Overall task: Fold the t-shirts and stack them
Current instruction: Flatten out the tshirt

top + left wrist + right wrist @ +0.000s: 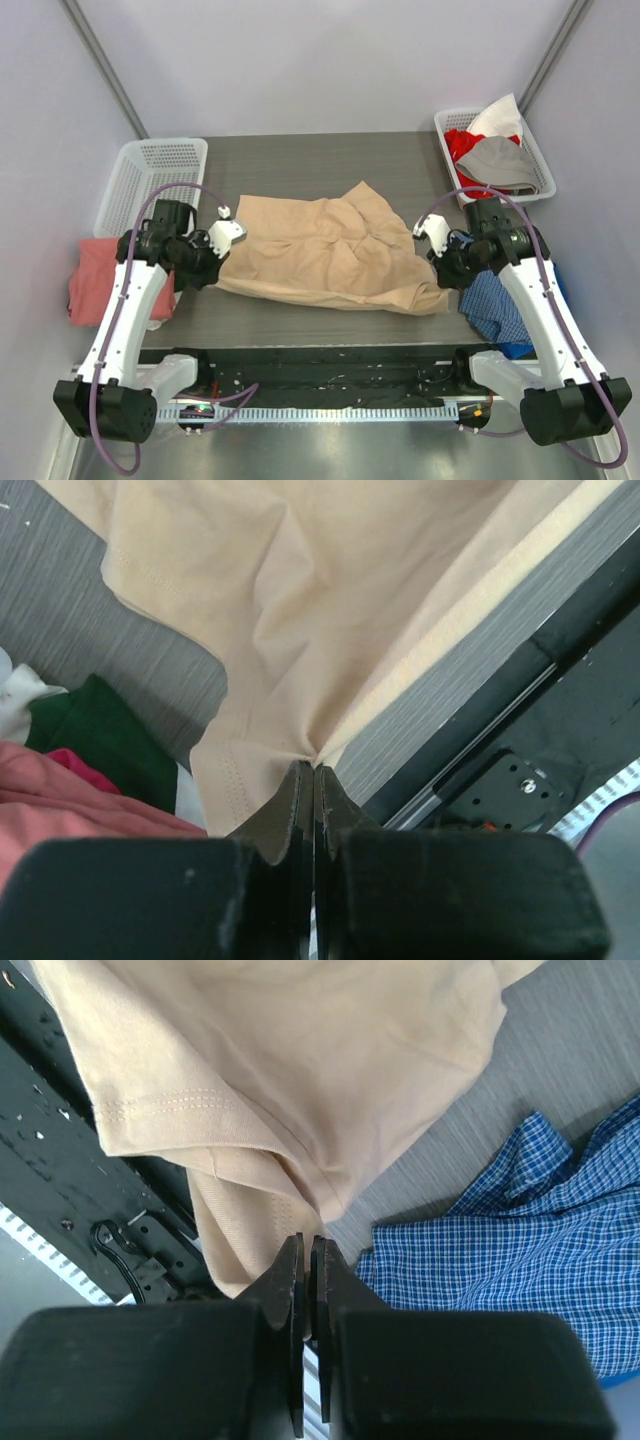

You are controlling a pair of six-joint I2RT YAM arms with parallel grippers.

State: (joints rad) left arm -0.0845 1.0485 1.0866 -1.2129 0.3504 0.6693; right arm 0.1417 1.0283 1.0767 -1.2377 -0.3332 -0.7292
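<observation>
while the salmon-pink t-shirt lies at the far left, the left gripper is clenched on the left edge of the tan t-shirt, which lies crumpled across the table centre. the right gripper pinches its right corner.

— What's in our claw?
— The tan shirt. We've got its edge pinched tight between the jaws, and the cloth fans away from us in creases.
— And on the left?
— Grey bench, with pink cloth, green cloth and white cloth bunched together.
— On the right?
— We see a black rail beyond the bench edge.
</observation>
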